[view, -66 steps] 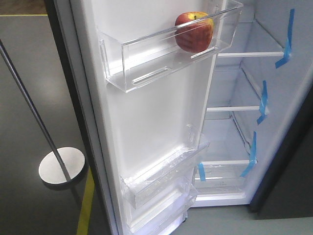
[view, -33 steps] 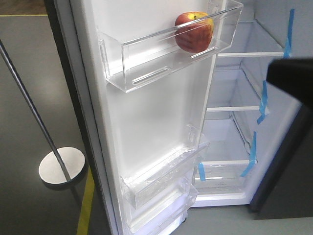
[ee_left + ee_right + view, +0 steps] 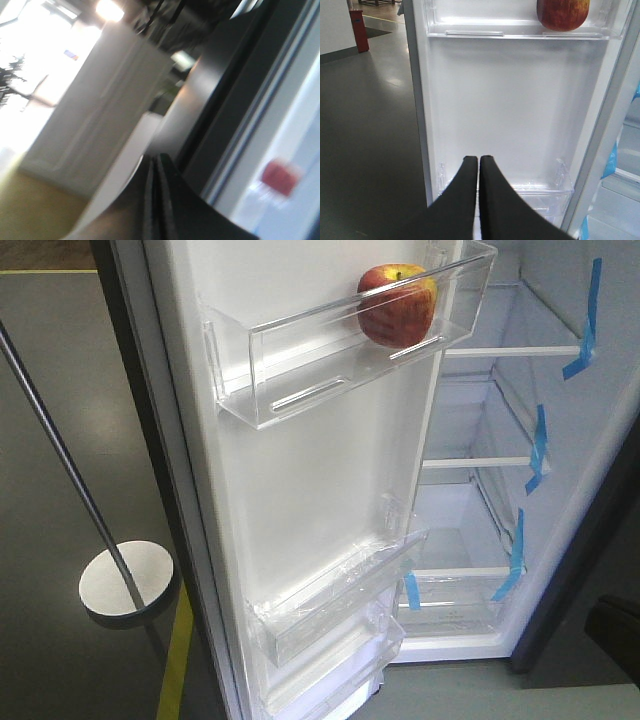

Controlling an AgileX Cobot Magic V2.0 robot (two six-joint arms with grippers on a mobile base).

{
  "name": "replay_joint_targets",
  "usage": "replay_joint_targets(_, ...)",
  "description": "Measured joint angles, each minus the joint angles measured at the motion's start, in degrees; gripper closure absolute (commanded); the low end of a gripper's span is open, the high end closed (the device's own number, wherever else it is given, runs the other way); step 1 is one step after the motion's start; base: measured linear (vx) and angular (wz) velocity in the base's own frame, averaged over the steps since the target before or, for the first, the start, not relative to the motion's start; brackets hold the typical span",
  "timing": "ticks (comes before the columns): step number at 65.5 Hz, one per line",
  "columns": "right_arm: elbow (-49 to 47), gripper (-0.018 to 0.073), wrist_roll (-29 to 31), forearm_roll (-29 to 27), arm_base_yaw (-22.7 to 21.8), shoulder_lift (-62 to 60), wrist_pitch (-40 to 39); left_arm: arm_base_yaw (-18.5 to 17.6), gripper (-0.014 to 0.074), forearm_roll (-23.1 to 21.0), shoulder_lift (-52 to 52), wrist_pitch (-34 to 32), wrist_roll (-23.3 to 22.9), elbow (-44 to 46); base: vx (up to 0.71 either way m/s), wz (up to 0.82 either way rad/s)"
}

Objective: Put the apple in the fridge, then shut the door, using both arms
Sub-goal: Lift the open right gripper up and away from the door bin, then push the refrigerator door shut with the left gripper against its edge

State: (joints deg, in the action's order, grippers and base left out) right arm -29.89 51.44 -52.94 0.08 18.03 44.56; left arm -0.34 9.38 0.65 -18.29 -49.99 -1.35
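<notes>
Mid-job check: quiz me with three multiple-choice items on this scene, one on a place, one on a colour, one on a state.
1. The apple sits: A) on the floor B) in the upper clear bin C) in the lowest bin.
2. The tape strips are: A) blue B) red C) green.
3. The door is: A) shut B) open C) off its hinges.
Answers: B, it stands in that bin; A, strips by the shelves are blue; B, its white lining faces out.

Clear glossy plastic bin (image 3: 300,355) (shiny-skinned apple (image 3: 397,305)); smooth white-lined door (image 3: 320,480).
</notes>
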Motion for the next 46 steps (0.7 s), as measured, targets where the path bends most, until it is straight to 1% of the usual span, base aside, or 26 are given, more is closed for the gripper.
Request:
replay_joint_targets(3, 0.24, 0.0563, -0.48, 0.66, 0.00, -0.66, 0.28, 0.00, 0.0602, -0.31, 0.00, -4.01, -4.18, 0.00, 0.00, 0.00)
replay_joint_targets(4, 0.30, 0.0563, -0.71, 0.84, 0.00, -0.80, 0.35, 0.00, 0.0602, -0.43, 0.00, -5.24, -6.49, 0.00, 0.00, 0.00)
replay_joint_targets(7, 0.43, 0.0563, -1.50, 1.24, 0.00, -1.06, 0.70, 0.00, 0.0602, -0.91, 0.00, -8.90, -11.30, 0.00, 0.00, 0.00)
replay_joint_targets(8, 0.43, 0.0563, -1.66, 1.42, 0.00, -1.06, 0.86, 0.00, 0.0602, -1.24, 0.00, -10.60, -13.72, 0.00, 0.00, 0.00)
replay_joint_targets(11, 0.43, 0.0563, -2.00, 1.58, 0.00, -1.19, 0.98, 0.00, 0.0602, -2.05, 0.00, -14.02, -18.51, 0.00, 0.00, 0.00)
replay_joint_targets(14, 0.43, 0.0563, -2.14, 1.63, 0.00, -1.19, 1.06, 0.00, 0.0602, -3.49, 0.00, -16.10, -24.68, 0.22, 0.00, 0.00)
replay_joint_targets(21, 0.43, 0.0563, -2.19, 1.85, 0.00, -1.19, 1.11, 0.00, 0.0602, -6.29, 0.00, -16.60, -33.73, 2.67, 0.00, 0.00)
replay_joint_targets(25, 0.43, 0.0563, -2.19, 1.86, 0.00, -1.19, 1.18, 0.00, 0.0602, -7.25, 0.00, -15.96, -36.12, 5.97, 0.00, 0.00)
replay_joint_targets(32, 0.43, 0.0563, -2.19, 1.91, 0.00, -1.19, 1.18, 0.00, 0.0602, -7.67, -0.72, -14.89, -37.22, 12.77, 0.00, 0.00)
replay_joint_targets(42, 0.43, 0.0563, -2.19, 1.91, 0.00, -1.19, 1.18, 0.00, 0.0602, -7.61, -8.39, -14.86, -37.22, 23.55, 0.00, 0.00)
replay_joint_targets(46, 0.43, 0.0563, -2.19, 1.91, 0.00, -1.19, 1.18, 0.00, 0.0602, -6.29, -12.82, -14.86, -37.22, 28.05, 0.00, 0.00)
